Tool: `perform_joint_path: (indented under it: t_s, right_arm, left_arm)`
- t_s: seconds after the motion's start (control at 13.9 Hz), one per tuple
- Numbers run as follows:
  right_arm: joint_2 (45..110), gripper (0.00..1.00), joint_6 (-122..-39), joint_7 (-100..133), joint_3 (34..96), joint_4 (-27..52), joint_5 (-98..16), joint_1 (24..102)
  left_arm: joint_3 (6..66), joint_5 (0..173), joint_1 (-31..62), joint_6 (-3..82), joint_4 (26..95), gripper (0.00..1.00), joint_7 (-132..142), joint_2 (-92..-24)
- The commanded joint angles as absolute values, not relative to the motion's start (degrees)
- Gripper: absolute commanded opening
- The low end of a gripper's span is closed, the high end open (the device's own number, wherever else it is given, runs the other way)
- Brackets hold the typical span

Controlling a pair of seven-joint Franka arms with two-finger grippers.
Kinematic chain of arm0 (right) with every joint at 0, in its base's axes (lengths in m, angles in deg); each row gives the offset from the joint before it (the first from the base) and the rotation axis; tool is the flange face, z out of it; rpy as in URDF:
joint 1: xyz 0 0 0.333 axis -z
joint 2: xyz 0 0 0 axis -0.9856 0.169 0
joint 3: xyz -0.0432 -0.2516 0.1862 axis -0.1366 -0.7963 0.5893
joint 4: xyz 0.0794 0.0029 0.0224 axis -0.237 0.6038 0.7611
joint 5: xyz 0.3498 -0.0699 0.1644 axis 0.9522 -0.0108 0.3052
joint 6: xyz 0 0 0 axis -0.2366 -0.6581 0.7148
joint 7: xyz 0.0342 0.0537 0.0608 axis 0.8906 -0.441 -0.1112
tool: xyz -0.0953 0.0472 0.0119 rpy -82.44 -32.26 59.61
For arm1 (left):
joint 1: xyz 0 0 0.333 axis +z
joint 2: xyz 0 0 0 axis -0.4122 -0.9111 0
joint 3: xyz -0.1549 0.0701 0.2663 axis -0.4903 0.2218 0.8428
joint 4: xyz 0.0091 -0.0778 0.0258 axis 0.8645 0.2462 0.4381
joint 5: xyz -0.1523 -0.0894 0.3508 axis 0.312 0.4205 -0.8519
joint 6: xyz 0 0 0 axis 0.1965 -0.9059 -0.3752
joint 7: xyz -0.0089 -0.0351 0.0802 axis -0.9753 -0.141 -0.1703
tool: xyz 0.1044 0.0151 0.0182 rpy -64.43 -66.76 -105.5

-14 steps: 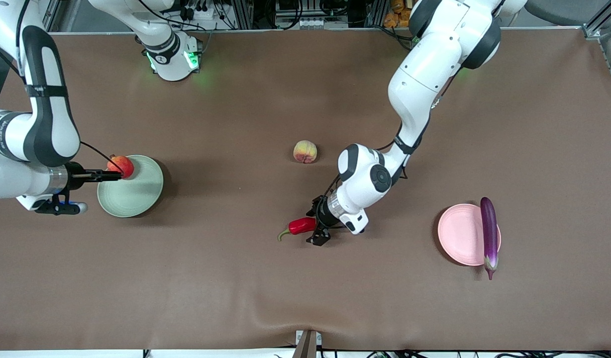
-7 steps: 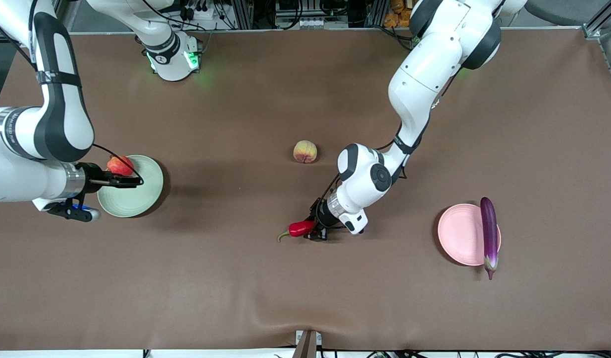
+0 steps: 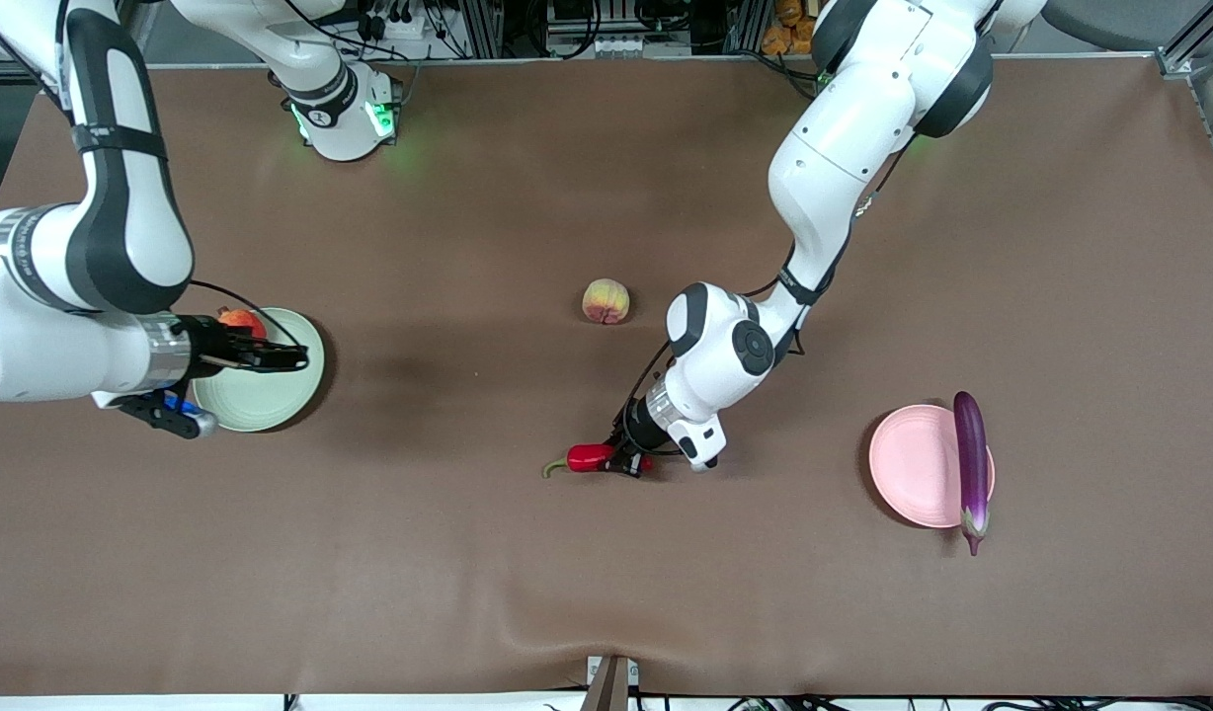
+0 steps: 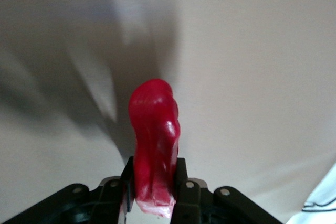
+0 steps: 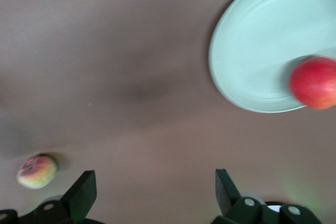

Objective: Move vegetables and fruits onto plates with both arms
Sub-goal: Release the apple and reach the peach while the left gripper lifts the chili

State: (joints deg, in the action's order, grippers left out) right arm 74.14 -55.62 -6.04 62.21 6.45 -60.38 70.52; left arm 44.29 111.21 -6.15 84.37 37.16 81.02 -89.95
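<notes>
Two of the four items look delivered, judging from how things lie now. The red fruit [image 3: 239,320] sits on the green plate [image 3: 271,395] at its rim toward the robots, and the eggplant [image 3: 971,467] lies across the edge of the pink plate [image 3: 913,464], its stem end hanging off the side nearer the front camera.

Taking the peach [image 3: 606,301] as the landmark: it rests untouched on the brown table [image 3: 468,553] about midway between the two plates. The chili pepper [image 3: 592,458] lies nearer the front camera than the peach, low on the table, and the left gripper [image 3: 628,462] has its fingers pinched on the pepper's thick end; the left wrist view shows the pepper [image 4: 154,145] squeezed between the two pads. The right gripper [image 3: 281,357], toward the right arm's end of the table from the peach, hangs over the green plate with fingers spread and holding nothing.

Left to do, as I judge it: carry the pepper to a plate and fetch the peach.
</notes>
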Motion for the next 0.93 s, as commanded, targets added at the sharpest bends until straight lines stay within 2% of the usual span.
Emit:
perform_joint_path:
  t_s: [0.0, 0.5, 0.86]
  right_arm:
    - [75.0, 1.00, -56.1, -11.0, 62.0, 4.9, -56.5, 67.0]
    - [76.1, 1.00, -65.0, -27.5, 62.1, 5.6, -54.5, 51.1]
    - [81.0, 1.00, -78.2, -31.8, 62.1, 6.7, -54.9, 39.0]
  left_arm:
    - [44.6, 107.3, -4.6, 79.3, 38.0, 0.28, 80.2, -86.0]
    - [44.3, 83.6, 1.8, 63.5, 38.5, 0.29, 75.5, -79.7]
    - [42.6, 83.8, 10.0, 52.1, 38.7, 0.33, 52.5, -76.2]
